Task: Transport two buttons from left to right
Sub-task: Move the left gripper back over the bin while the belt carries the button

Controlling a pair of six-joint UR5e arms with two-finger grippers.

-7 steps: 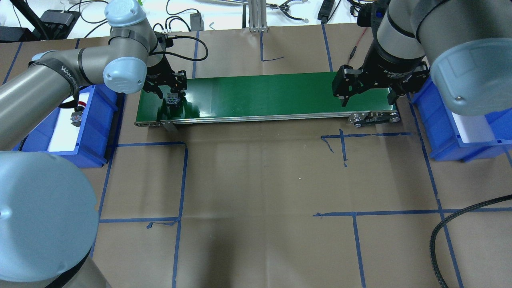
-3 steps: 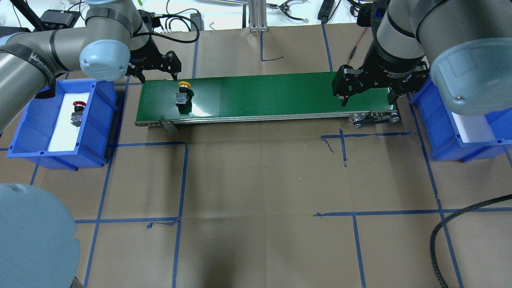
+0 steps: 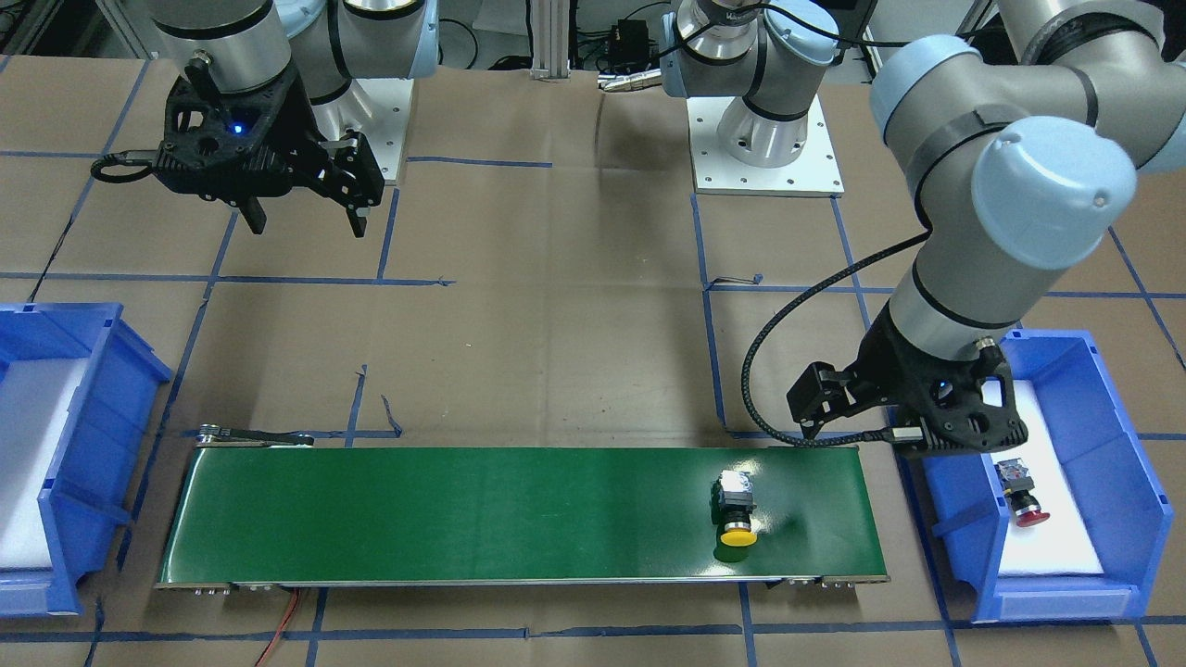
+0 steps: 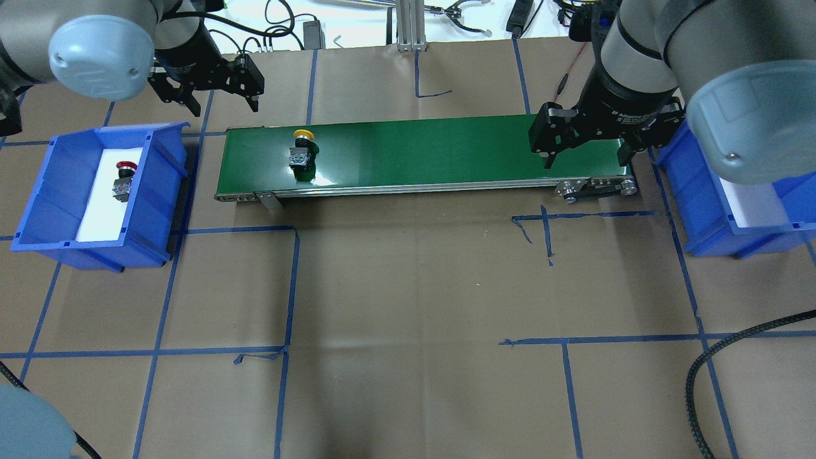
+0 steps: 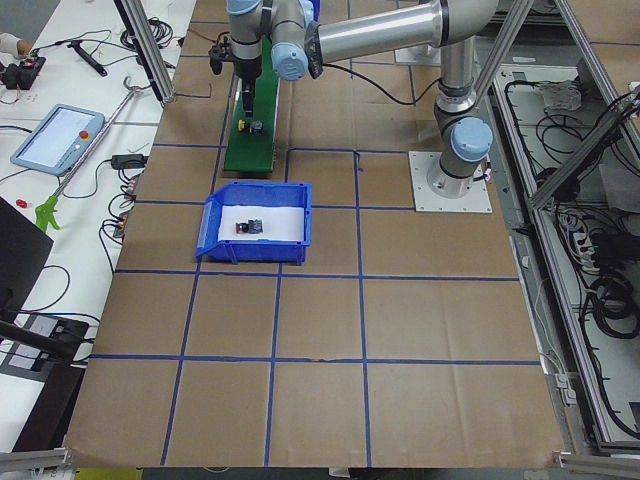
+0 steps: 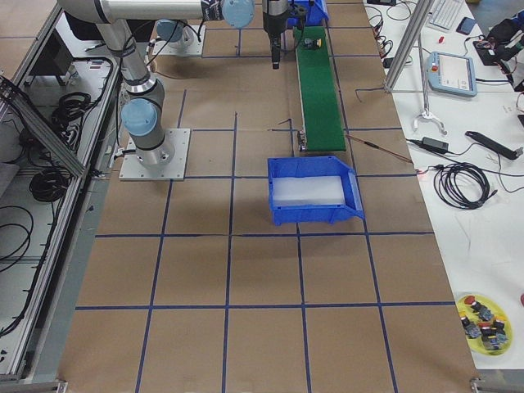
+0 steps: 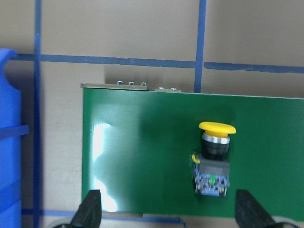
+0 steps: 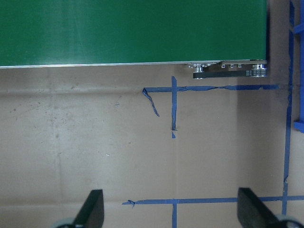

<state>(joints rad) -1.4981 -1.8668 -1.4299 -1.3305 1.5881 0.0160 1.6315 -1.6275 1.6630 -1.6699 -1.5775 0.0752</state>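
The yellow-capped button (image 4: pixel 302 153) lies on its side near the left end of the green conveyor belt (image 4: pixel 446 150). It also shows in the front view (image 3: pixel 735 511) and the left wrist view (image 7: pixel 213 164). The red-capped button (image 4: pixel 122 178) lies in the left blue bin (image 4: pixel 156 191), as the front view (image 3: pixel 1019 496) also shows. My left gripper (image 4: pixel 220 102) (image 3: pixel 903 421) is open and empty, raised beyond the belt's left end, between bin and belt. My right gripper (image 4: pixel 585 158) is open and empty above the brown paper beside the belt's right part.
The right blue bin (image 4: pixel 707 197) with a white liner stands just past the belt's right end. A black braided cable (image 4: pixel 701 370) lies at the front right. Cables and tools (image 4: pixel 280 25) lie along the table's far edge. Blue tape lines cross the brown paper.
My left gripper has let go of the yellow button, opened, and lifted away back and to the left. The button has shifted a little to the right on the belt. The right arm has not moved.
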